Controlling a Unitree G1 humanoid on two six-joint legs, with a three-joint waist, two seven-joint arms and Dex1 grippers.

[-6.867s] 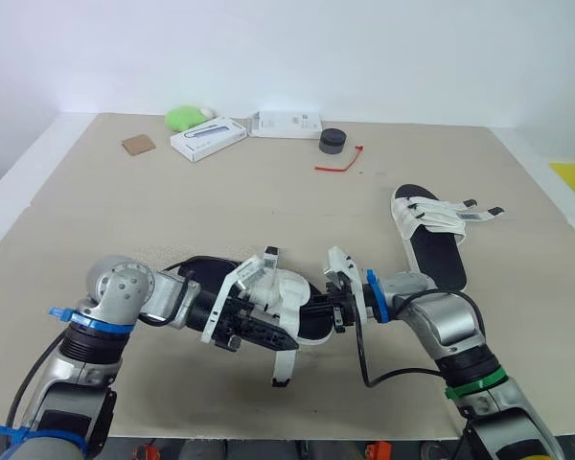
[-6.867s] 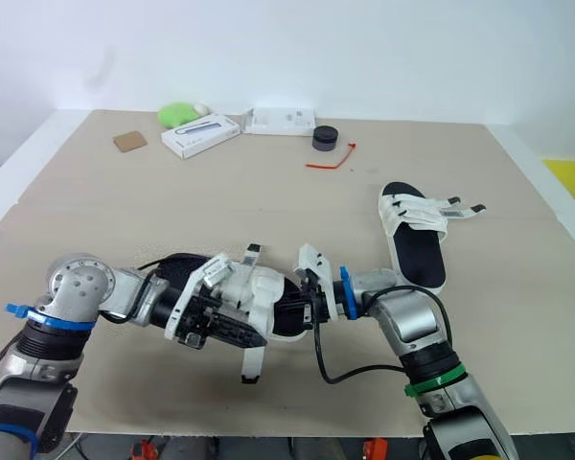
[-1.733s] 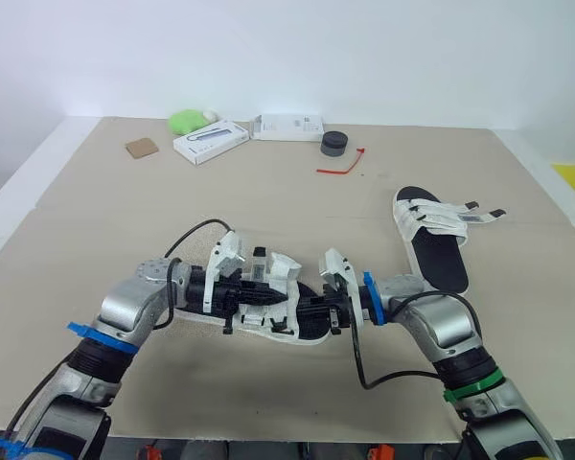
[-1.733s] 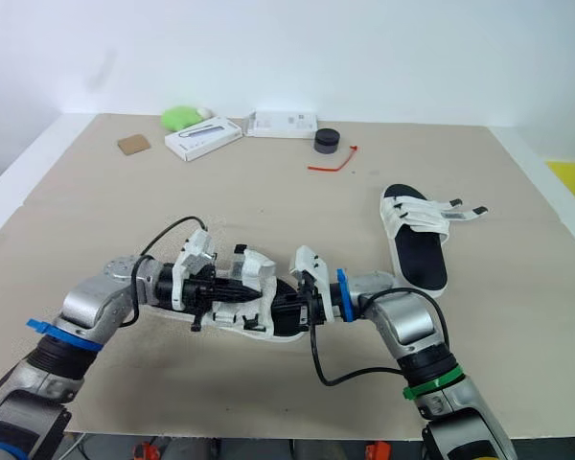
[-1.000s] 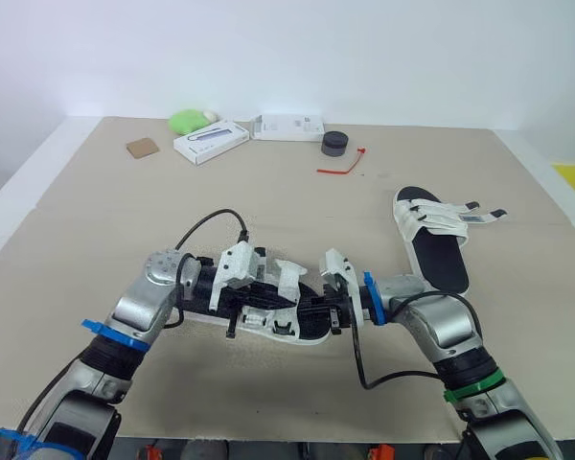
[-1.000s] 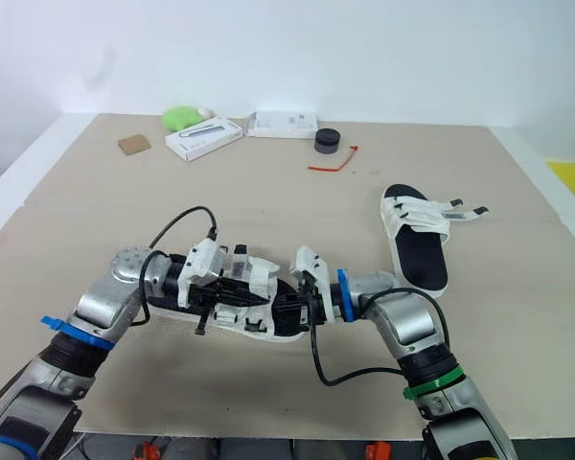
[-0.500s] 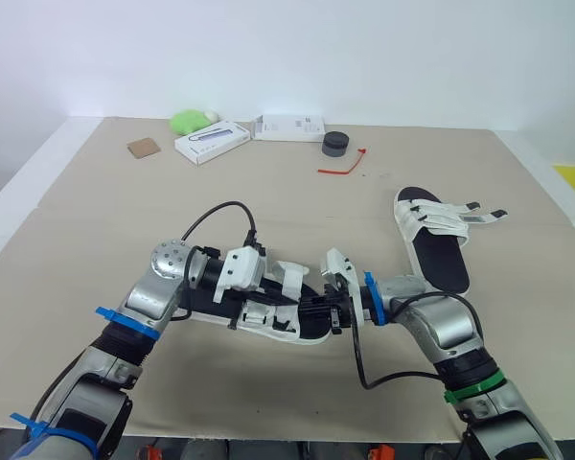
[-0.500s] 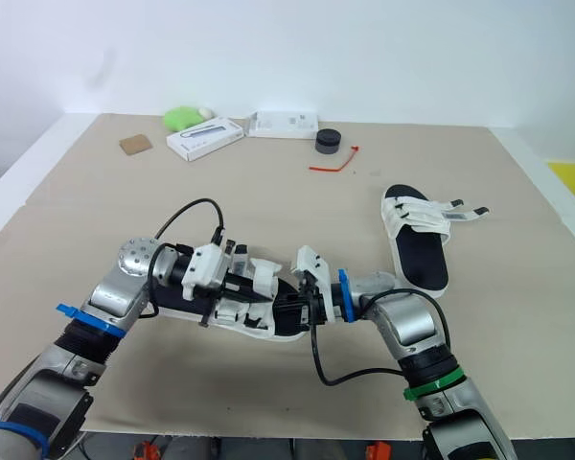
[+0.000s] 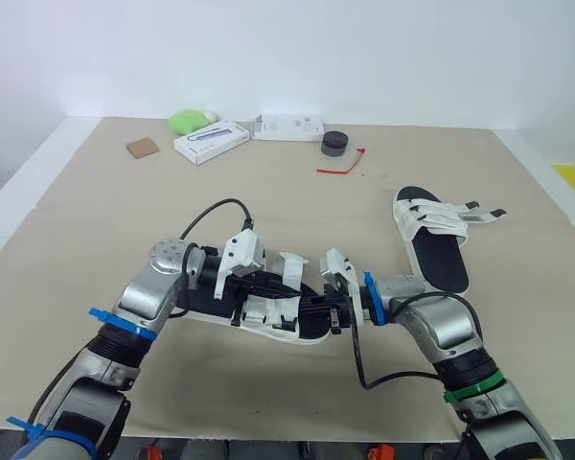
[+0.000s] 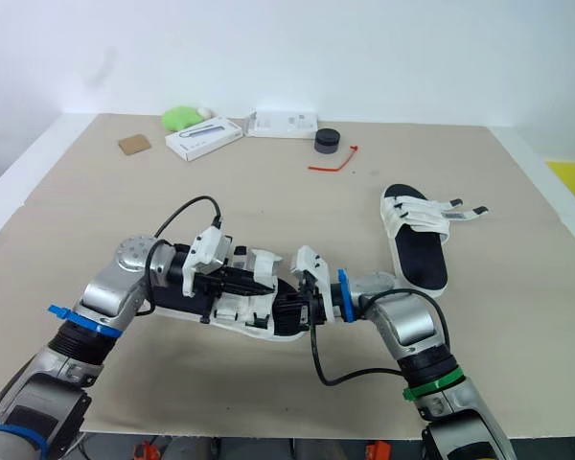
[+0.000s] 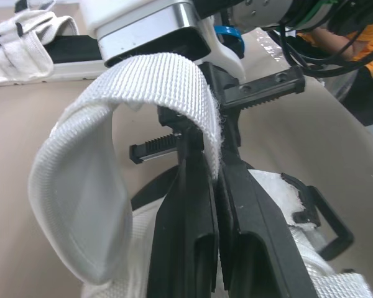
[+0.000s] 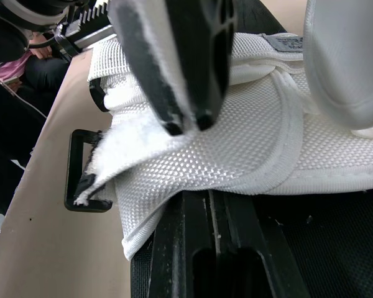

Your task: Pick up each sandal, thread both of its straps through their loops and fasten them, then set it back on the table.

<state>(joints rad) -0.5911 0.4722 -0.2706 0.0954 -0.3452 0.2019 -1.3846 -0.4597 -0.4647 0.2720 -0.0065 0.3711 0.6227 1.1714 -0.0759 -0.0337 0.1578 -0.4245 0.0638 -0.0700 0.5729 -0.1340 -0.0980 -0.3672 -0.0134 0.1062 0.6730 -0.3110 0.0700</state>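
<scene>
Looks like the right gripper (image 9: 331, 312) is clamped on one end of the sandal (image 9: 273, 324) at the front middle of the table (image 9: 268, 192) to steady it while the left gripper (image 11: 210, 155) pinches its strap (image 11: 105, 161), ready for threading.

The strap (image 11: 105, 186) is white woven webbing, coarse and ribbed, with a fuzzy edge. The sandal (image 12: 248, 143) has a fine white mesh cloth upper over a matt black sole. Its loop (image 12: 70, 171) looks like matt black plastic. The left gripper (image 11: 212, 139) has black plastic fingers (toothed, faintly glossy). The table (image 9: 364, 220) is matt beige.
</scene>
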